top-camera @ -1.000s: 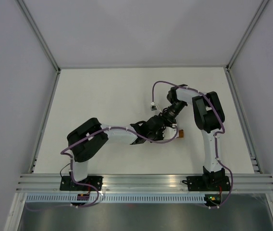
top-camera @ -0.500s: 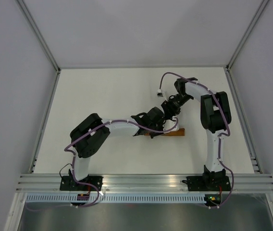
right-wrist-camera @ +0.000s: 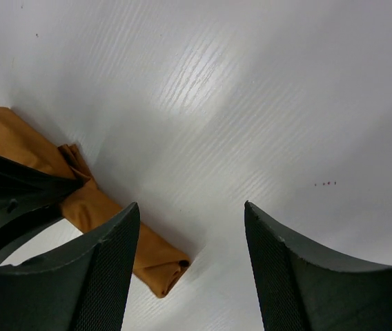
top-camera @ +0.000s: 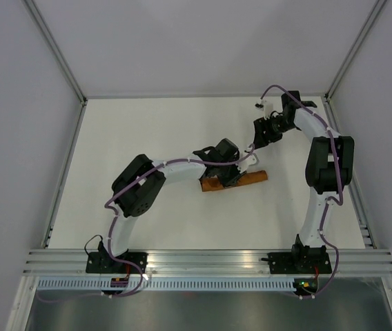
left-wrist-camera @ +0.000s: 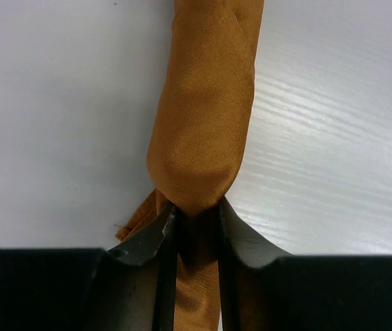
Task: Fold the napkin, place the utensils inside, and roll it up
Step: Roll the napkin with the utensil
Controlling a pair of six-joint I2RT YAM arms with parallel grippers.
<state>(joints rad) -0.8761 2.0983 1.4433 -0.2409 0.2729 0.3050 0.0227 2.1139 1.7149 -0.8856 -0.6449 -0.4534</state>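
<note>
The napkin [top-camera: 251, 178] lies rolled into a narrow rust-brown tube on the white table, right of centre. My left gripper [top-camera: 228, 174] is shut across the roll near its middle. In the left wrist view the roll [left-wrist-camera: 206, 103] runs away from the gripper [left-wrist-camera: 196, 215], pinched between both fingers [left-wrist-camera: 146, 238]. My right gripper [top-camera: 263, 131] is open and empty, lifted away toward the far right. In the right wrist view [right-wrist-camera: 190, 214] it shows the roll's end [right-wrist-camera: 151, 258] below and left. The utensils are hidden from every view.
The table's far wall and right rail [top-camera: 344, 158] are close behind the right arm. The left gripper's black body [right-wrist-camera: 10, 200] shows at the left edge of the right wrist view, on top of the roll.
My right gripper has let go, opened and pulled back toward the far right corner. My left gripper has stayed on the roll and shifted slightly away from me. More of the roll now shows.
</note>
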